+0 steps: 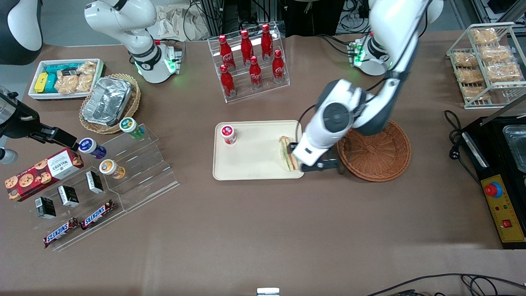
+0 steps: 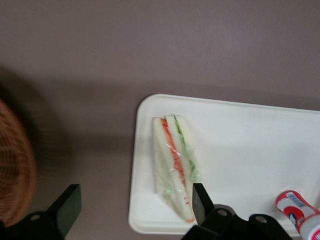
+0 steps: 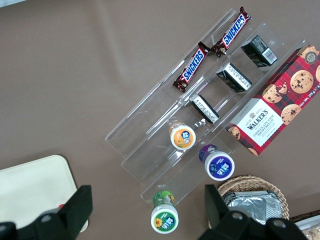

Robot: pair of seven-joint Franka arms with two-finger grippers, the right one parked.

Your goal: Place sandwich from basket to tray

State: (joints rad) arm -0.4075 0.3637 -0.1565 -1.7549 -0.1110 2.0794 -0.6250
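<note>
sandwich (image 2: 175,167) lies on the tray (image 2: 240,130), basket (image 1: 374,152) empty, gripper (image 2: 135,205) spread wide well above it, only retreat left

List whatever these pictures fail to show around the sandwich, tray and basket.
- Front view: the arm covers part of the basket, the tray edge nearest it, and the gripper.
- Front view: the sandwich is partly hidden by the wrist.
- Left wrist view: the gripper has its jaws spread open, the sandwich lying free; the basket and the red-capped bottle are cut off by the frame edge.
</note>
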